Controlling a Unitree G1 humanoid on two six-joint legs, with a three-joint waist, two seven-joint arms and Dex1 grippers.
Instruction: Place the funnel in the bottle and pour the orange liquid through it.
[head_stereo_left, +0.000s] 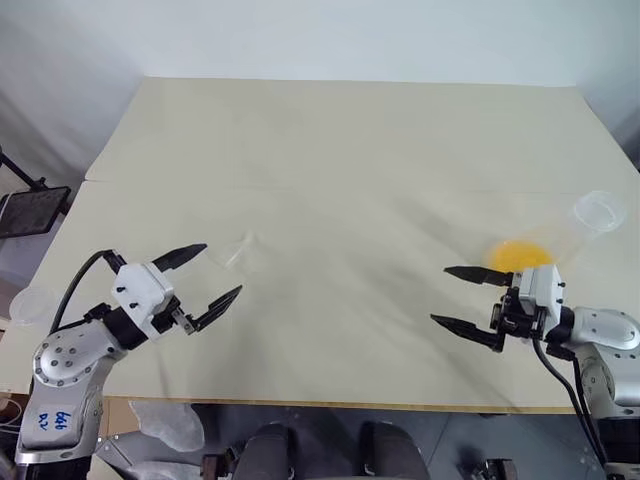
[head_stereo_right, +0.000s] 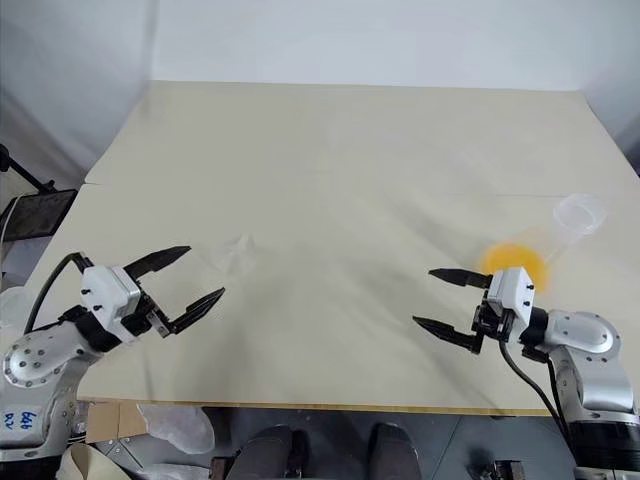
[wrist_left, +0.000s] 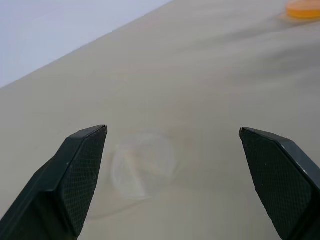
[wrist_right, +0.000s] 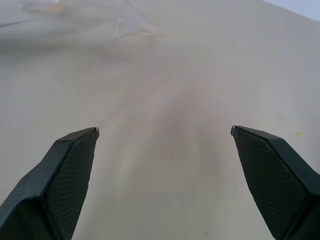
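Two claws, left claw (head_stereo_left: 212, 270) and right claw (head_stereo_left: 462, 296), gape empty over my beige surface (head_stereo_left: 350, 160). The funnel (head_stereo_left: 236, 252) lies just ahead of the left; the orange liquid (head_stereo_left: 520, 255) sits in a clear upright vessel (head_stereo_left: 585, 222) beside the right.

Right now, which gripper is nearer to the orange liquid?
Right. The right gripper hovers open just short of the orange liquid in its clear vessel; the left gripper is across the table, by a clear item.

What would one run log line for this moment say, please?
left gripper: open, empty, near funnel | right gripper: open, empty | orange liquid: in clear cup on table | pouring: not started
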